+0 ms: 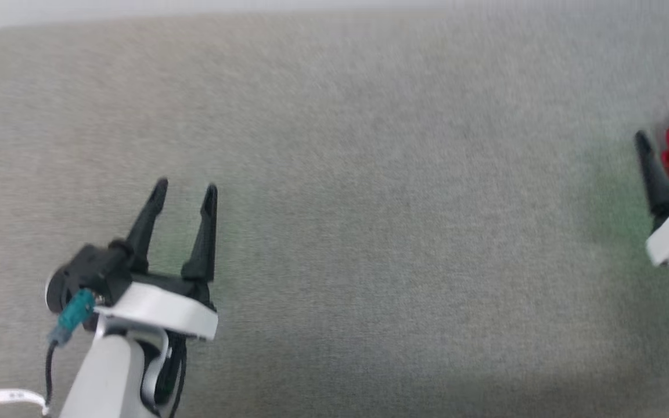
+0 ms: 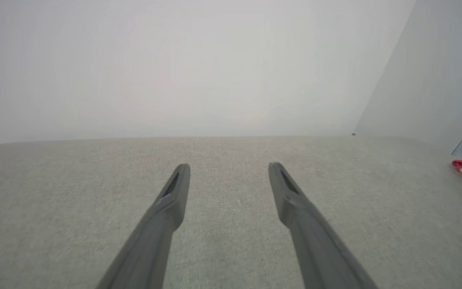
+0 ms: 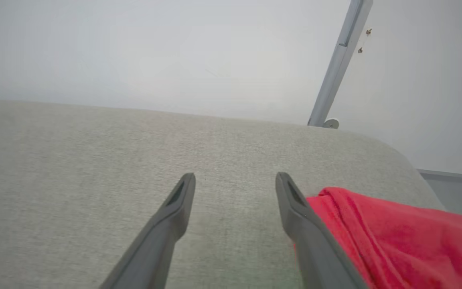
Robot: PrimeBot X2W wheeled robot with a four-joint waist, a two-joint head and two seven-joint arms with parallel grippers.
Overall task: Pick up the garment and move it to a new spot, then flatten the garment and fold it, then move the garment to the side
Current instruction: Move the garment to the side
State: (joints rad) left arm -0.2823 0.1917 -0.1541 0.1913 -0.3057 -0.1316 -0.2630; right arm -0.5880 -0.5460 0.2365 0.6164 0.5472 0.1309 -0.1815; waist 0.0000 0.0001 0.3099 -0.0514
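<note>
A: Where is the garment (image 3: 395,237) at this moment?

B: It lies bunched on the grey woven surface (image 1: 369,174), close to the rounded corner of that surface. In the head view I see only a small red part of it, at the far right edge.

A: Does the right gripper (image 3: 236,176) hold it?

B: No. In the right wrist view its two dark fingers stand well apart, and between them there is only bare grey cloth. The red fabric lies against the outer side of the finger on the right of that view.

A: And the left gripper (image 1: 186,190)?

B: It is at the lower left of the head view, well apart from the garment. Its fingers are also spread, with nothing between them. In the left wrist view the garment shows at the right edge, with a bit of red-and-white striped trim.

A: What is behind?

B: A pale wall (image 2: 175,60) and a slanted grey metal pole (image 3: 337,68).
</note>
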